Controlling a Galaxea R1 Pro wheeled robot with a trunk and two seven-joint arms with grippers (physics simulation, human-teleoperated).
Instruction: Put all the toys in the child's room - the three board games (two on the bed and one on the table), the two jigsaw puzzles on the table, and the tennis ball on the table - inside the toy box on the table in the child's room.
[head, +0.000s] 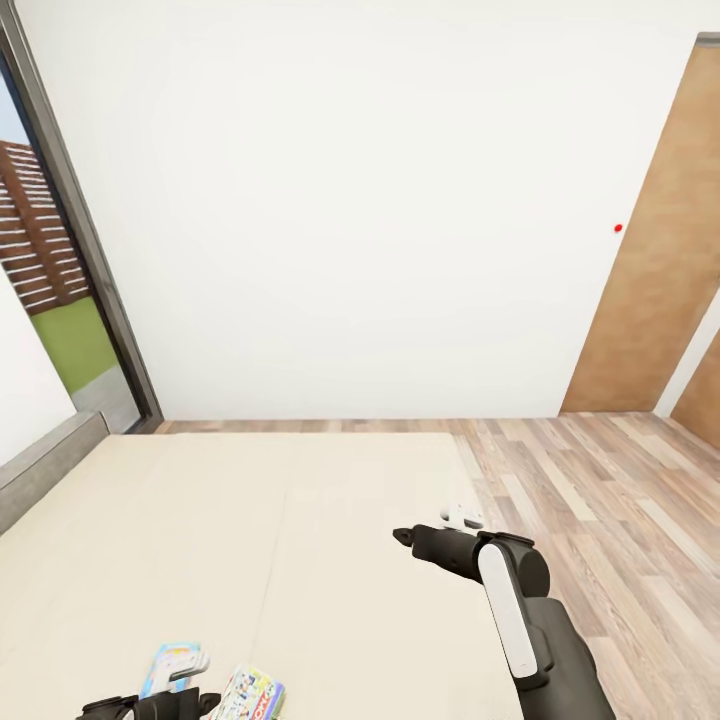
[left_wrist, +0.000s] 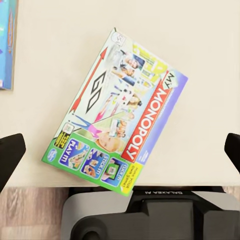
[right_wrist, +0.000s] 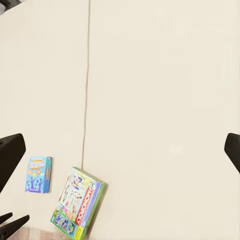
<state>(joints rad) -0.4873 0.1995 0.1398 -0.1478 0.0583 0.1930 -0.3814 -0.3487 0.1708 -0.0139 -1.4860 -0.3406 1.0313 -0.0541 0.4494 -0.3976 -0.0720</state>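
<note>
- White wall (head: 380, 200) fills the far side of the room, with a wooden door (head: 660, 270) at the right, a dark-framed window (head: 60, 230) at the left and plank floor (head: 620, 500) running beside the bed.
- Below it spreads the beige bed (head: 250, 540), a faint seam down its middle; its grey frame shows at the left edge.
- Left gripper (left_wrist: 120, 150) hangs over the bed's near edge with its dark fingertips (left_wrist: 10, 155) standing far apart, nothing between them. In the head view that gripper is cut off by the picture's lower border, so little of it can be made out there.
- Directly under the left gripper lies the Monopoly box (left_wrist: 117, 112), flat on the mattress and turned at a slant, green edge and red logo plain to read. One corner reaches just about to the bed's edge, near the robot's own dark base.
- Just beside it, apart and not touching, lies the small blue box (right_wrist: 39, 174); the left wrist view catches only a sliver of it at the frame's border, and its print is too small to read.
- Right gripper (right_wrist: 120, 150) is held higher over the open mattress, fingertips wide with nothing held; both boxes sit well below and off to its left, closer to me.
- In the head view both boxes are partly cropped and partly hidden behind the left arm (head: 150, 705); the right forearm (head: 510, 600) covers part of the bed's corner.
</note>
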